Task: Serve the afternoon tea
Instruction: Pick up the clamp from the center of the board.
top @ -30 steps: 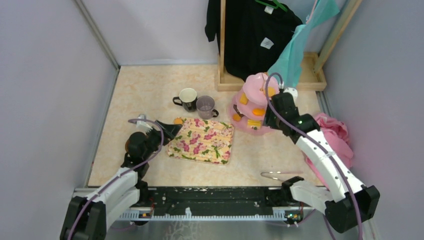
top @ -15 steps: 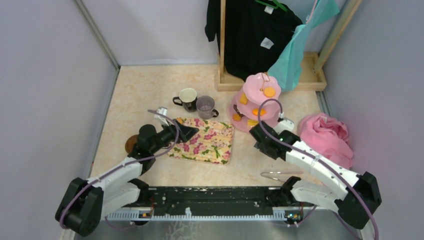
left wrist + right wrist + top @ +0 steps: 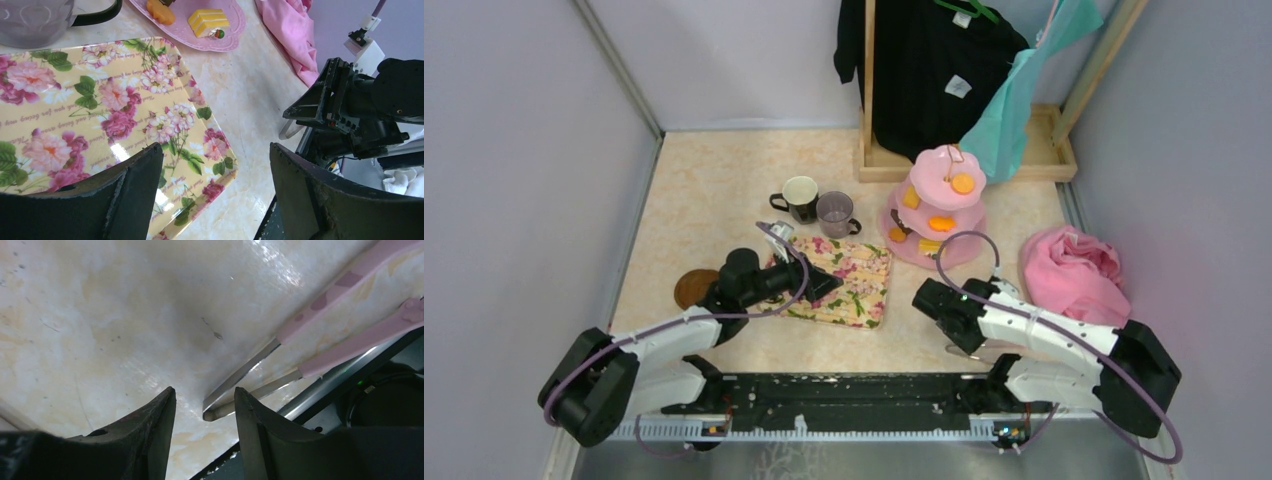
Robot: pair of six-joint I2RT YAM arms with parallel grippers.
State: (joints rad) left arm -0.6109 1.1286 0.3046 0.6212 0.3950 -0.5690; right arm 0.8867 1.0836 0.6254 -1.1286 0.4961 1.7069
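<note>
Left gripper [image 3: 820, 284] [image 3: 215, 150]: jaws spread wide, nothing between them, hanging over the middle of the flower-patterned tray [image 3: 856, 262] [image 3: 75, 100]. Right gripper [image 3: 927, 298] [image 3: 203, 395]: jaws partly apart and gripping nothing, low over the worktop [image 3: 714, 190] near its near edge; in the right wrist view the metal tips of one pair of pink-handled tongs [image 3: 989, 349] [image 3: 250, 371] lie just past the fingertips. One tray, empty, sits mid-worktop. Just beyond its far edge stand two mugs side by side: black mug [image 3: 800, 197] on the left, smoky translucent mug [image 3: 835, 213] [image 3: 30, 20] on the right. One round brown coaster [image 3: 694, 288] in view, toward the left edge, beside my left arm. One pink three-tier stand [image 3: 924, 180] toward the far right. On it I count one orange snack on top, two on the middle tier, and one orange plus one yellow slice [image 3: 208, 20] below; brown pieces are too small to count. One pink cloth [image 3: 1074, 275] at the right edge.
</note>
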